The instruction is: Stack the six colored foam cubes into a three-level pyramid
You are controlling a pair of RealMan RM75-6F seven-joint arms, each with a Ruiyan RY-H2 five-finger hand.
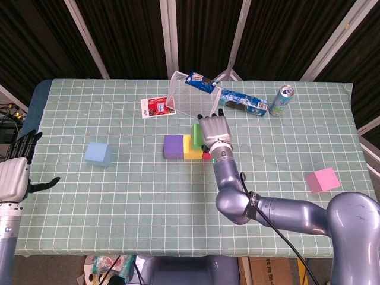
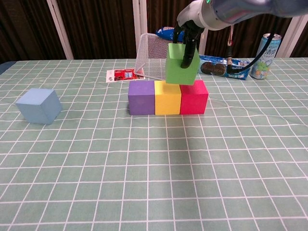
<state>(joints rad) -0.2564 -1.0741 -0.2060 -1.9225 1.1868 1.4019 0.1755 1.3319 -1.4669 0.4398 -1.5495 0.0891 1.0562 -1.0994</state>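
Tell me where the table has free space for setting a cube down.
Bare cloth: between the blue cube and purple cube; the whole front strip; between the red cube and pink cube. Crowded: behind the row, around the mesh basket, snacks, can.

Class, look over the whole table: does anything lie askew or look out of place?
Yes. The wire mesh basket lies tipped on its side behind the row of cubes, with a blue snack packet resting on top of it. The green cube sits tilted in the right hand above the yellow cube and red cube.
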